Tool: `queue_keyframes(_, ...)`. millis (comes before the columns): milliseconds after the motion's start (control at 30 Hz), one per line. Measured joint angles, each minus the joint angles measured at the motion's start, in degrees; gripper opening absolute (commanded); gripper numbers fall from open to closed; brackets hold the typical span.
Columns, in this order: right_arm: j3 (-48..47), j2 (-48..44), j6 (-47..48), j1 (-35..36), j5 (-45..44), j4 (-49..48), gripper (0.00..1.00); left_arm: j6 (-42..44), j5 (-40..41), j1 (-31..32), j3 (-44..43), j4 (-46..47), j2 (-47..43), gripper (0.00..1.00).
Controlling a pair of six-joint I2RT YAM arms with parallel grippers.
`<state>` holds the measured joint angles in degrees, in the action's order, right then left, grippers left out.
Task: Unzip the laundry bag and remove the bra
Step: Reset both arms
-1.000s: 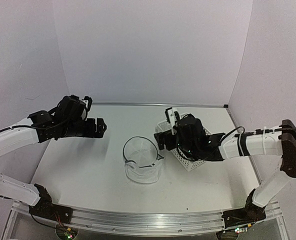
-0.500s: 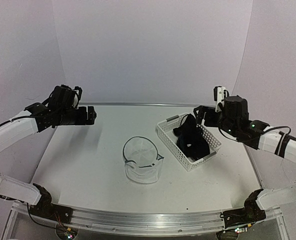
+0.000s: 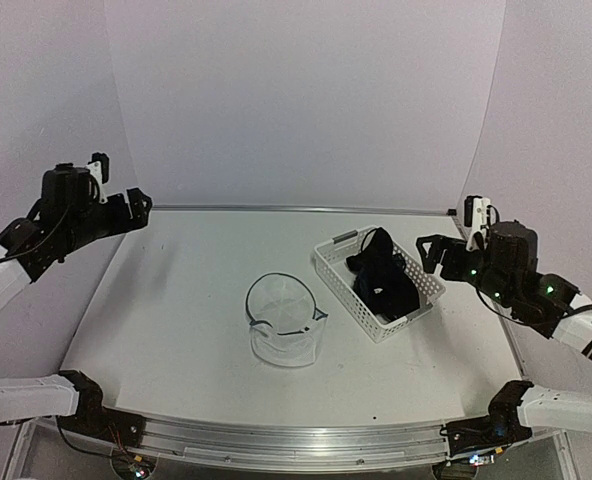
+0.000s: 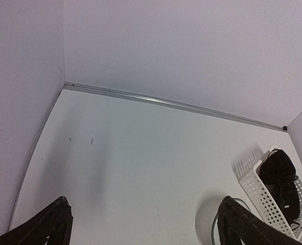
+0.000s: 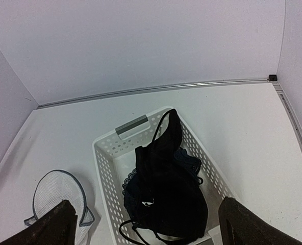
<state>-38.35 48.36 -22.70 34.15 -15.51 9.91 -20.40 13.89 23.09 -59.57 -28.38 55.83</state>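
The laundry bag (image 3: 286, 325) stands on the table's middle, its round dark-rimmed mouth open upward; no dark garment shows in it. It also shows in the right wrist view (image 5: 56, 193). The bra (image 3: 381, 275), dark and crumpled, lies in the white perforated basket (image 3: 328, 262) right of the bag, with a strap over the far rim. In the right wrist view the bra (image 5: 166, 178) fills the basket (image 5: 104, 158). My left gripper (image 3: 139, 205) is open and empty, high at the far left (image 4: 143, 229). My right gripper (image 3: 428, 252) is open and empty, right of the basket (image 5: 148, 229).
The basket (image 4: 258, 191) with the bra (image 4: 279, 178) shows at the right edge of the left wrist view. Purple walls close in the table at the back and both sides. A metal rail (image 3: 296, 209) runs along the back edge.
Both arms have drawn back and up: the left to the far left, the right from over the basket to the right. The bra now shows lying in the basket.
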Motion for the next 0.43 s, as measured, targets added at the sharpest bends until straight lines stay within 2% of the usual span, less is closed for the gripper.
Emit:
queue_keyframes(233,3.72,-8.72,-0.26,0.0,-1.27,0.46,0.98,2.73,-2.4,-0.02,4.94,0.9,-11.34,1.0)
queue_keyframes(433,6.43,-12.66,0.39,0.0,-1.36,0.5,0.98,5.46,-8.9,-0.02,9.05,0.98,-15.5,1.0)
